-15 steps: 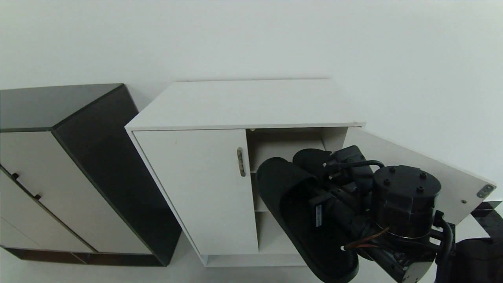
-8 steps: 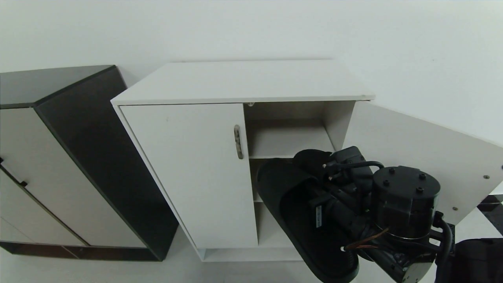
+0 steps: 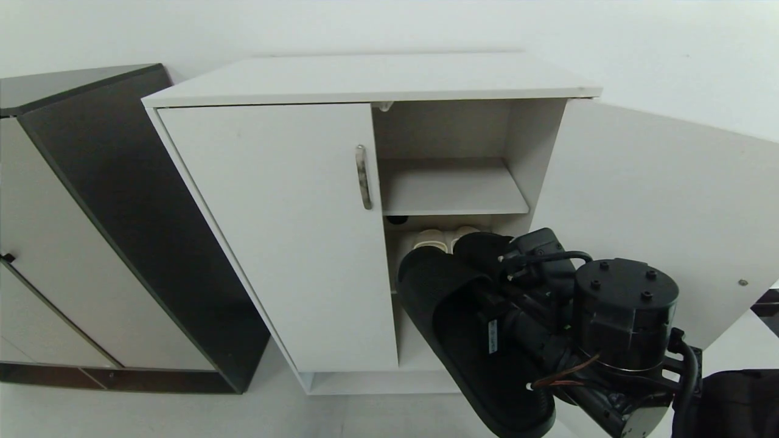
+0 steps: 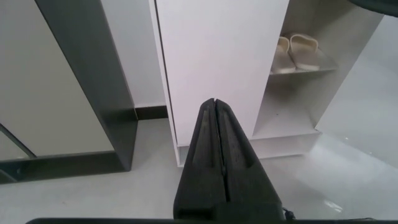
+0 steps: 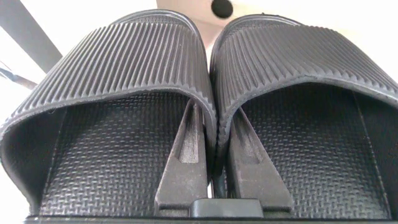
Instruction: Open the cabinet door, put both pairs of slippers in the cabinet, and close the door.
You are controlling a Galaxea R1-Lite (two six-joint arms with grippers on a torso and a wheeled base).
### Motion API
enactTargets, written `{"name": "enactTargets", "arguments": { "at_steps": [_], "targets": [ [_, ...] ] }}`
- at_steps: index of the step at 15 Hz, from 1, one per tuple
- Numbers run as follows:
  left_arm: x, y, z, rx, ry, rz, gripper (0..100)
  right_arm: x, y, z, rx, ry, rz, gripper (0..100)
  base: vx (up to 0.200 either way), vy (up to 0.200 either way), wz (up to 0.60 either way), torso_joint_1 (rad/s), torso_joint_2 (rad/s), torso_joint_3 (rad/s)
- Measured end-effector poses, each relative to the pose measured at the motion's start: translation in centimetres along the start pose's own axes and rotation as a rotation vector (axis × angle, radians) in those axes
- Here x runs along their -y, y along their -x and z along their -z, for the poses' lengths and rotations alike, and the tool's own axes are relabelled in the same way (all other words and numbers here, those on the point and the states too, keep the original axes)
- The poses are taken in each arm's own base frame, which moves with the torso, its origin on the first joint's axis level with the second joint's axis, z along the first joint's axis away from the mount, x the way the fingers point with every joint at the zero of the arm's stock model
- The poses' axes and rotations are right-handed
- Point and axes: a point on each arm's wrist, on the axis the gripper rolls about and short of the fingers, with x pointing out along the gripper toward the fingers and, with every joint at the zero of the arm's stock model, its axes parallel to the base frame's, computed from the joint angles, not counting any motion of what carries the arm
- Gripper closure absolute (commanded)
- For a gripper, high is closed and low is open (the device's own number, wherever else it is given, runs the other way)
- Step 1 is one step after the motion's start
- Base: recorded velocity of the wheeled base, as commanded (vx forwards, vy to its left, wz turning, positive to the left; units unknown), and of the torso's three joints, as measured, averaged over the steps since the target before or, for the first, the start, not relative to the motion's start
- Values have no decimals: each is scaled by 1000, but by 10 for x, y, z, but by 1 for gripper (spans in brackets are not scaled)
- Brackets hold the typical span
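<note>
At the white cabinet (image 3: 365, 76) the right door (image 3: 657, 201) stands wide open and the left door (image 3: 274, 231) is shut. Beige slippers (image 3: 429, 239) sit side by side on the middle shelf, so I'd judge the first pair stowed and the second pair's delivery the step in hand. Black slippers (image 3: 462, 328) hang just before the opening, low and to the right, toes toward the cabinet. The right gripper (image 5: 214, 134) carries them: its fingers (image 5: 186, 149) go one into each slipper and squeeze the two inner walls together, so the pair is pinched as one. The left gripper (image 4: 214, 102) hangs low, nearer than the shut left door, its jaws pressed flat together with nothing between them. To my eye the next move calls for carrying the black pair forward through the opening to a free spot; the top shelf (image 3: 453, 188) and the bottom compartment (image 4: 286, 121) both look bare. The pair must pass between the left door's edge and the cabinet's right wall without clipping either, then settle sole-down before the fingers let go and draw back. After that only swinging the right door shut remains.
</note>
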Motion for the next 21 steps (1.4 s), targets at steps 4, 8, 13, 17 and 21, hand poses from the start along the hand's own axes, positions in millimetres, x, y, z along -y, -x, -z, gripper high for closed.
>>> {"name": "enactTargets", "arguments": {
  "at_steps": [4,8,13,17,21],
  "targets": [
    [0,0,0,0,7,-1,100,1,-2,3,-9,-3,6,100,0,0,0,-23,393,360],
    [0,0,0,0,8,-2,100,4,-6,5,-8,-7,19,100,0,0,0,2,55,51],
    [0,0,0,0,8,-2,100,4,-6,8,7,-8,13,100,0,0,0,0,0,0],
    [0,0,0,0,8,-1,100,-4,-20,2,-58,14,172,100,0,0,0,0,0,0],
    [0,0,0,0,7,-1,100,-23,-23,-36,-91,-54,300,100,0,0,0,0,0,0]
  ]
}}
